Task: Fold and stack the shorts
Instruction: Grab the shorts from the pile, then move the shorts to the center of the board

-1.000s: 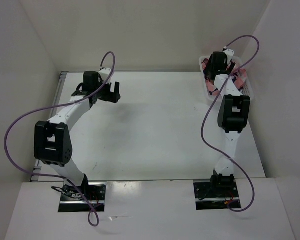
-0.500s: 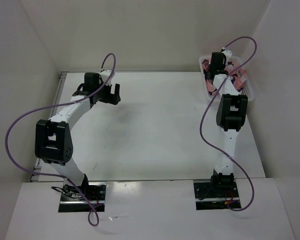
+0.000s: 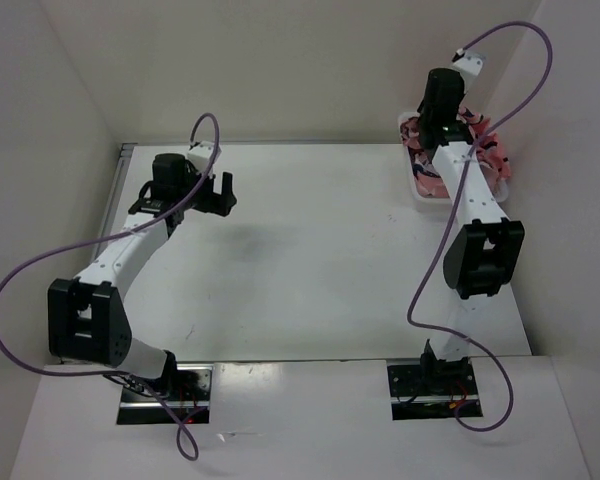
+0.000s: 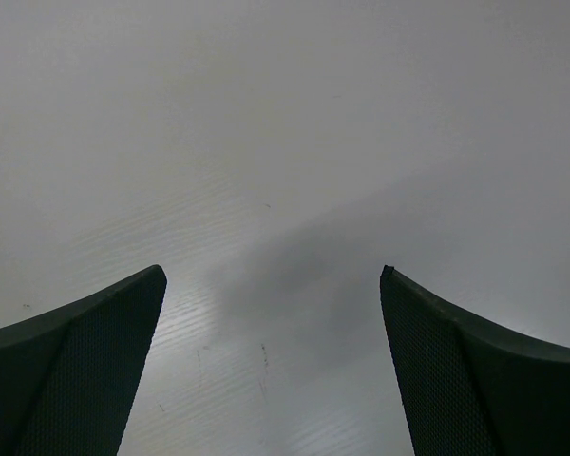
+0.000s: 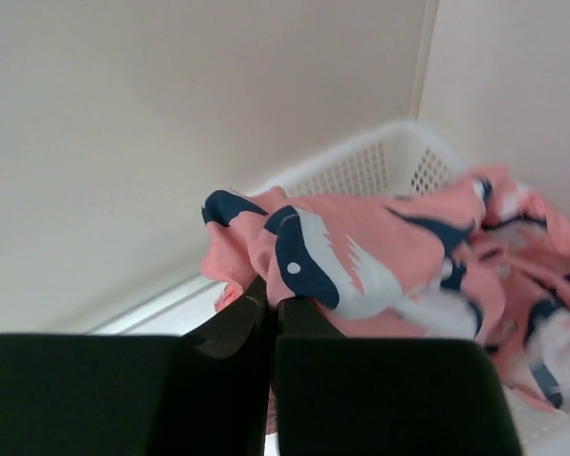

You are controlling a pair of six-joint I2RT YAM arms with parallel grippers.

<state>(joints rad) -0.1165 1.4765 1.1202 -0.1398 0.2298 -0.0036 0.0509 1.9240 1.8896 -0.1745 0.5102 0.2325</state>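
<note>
The salmon-pink shorts [image 5: 389, 252], printed with navy-and-white whale shapes, lie bunched in the white mesh basket [image 5: 361, 171] at the table's far right corner. My right gripper [image 5: 274, 296] is shut on a raised fold of the shorts, which hangs up out of the pile. From above, the right gripper [image 3: 437, 122] hangs over the basket [image 3: 426, 196], with pink shorts [image 3: 483, 143] showing on either side of the arm. My left gripper [image 3: 216, 192] stands open over the bare white table [image 4: 285, 142] at the far left, with nothing between its fingers [image 4: 95, 361].
White walls close in the table at the back and on both sides, and the basket sits tight in the back right corner. Purple cables loop off both arms. The arm bases are at the near edge.
My right gripper has shut on a fold of the shorts and risen above the basket, the arm stretching toward the back. The left arm has shifted slightly left, its gripper still open.
</note>
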